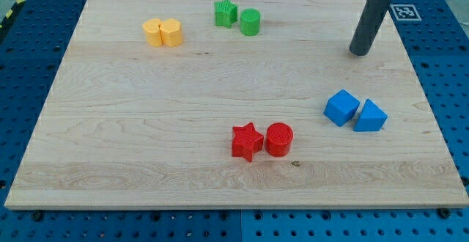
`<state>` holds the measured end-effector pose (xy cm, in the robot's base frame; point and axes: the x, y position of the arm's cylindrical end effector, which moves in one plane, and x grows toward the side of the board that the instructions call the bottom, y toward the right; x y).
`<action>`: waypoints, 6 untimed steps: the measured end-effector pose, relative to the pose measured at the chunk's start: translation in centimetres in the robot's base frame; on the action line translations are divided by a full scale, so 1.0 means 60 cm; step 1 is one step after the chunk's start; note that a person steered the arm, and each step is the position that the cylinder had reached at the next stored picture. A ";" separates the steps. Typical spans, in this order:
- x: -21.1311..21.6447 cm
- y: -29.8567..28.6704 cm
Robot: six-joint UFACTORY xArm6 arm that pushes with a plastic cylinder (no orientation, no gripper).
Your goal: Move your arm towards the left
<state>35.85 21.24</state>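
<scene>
My tip (360, 53) – the blunt end of a smooth dark rod – rests on the pale grained wooden board (146, 125) near the view's top right, touching no block. Well below it sit a blue cube (341, 107) and blue wedge (371, 116). Red star (247, 141) and red cylinder (279, 139) sit at bottom centre – green star (226, 13), green cylinder (250, 22) and two yellow blocks (163, 33) line the top.

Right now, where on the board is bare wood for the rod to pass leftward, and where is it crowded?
My tip stands at the view's upper right, above the blue cube and blue wedge. The wide middle band is bare, bordered above by the green star, green cylinder and two yellow blocks, below by the red star and red cylinder.
</scene>
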 end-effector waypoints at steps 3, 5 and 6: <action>0.000 -0.059; 0.000 -0.198; 0.000 -0.198</action>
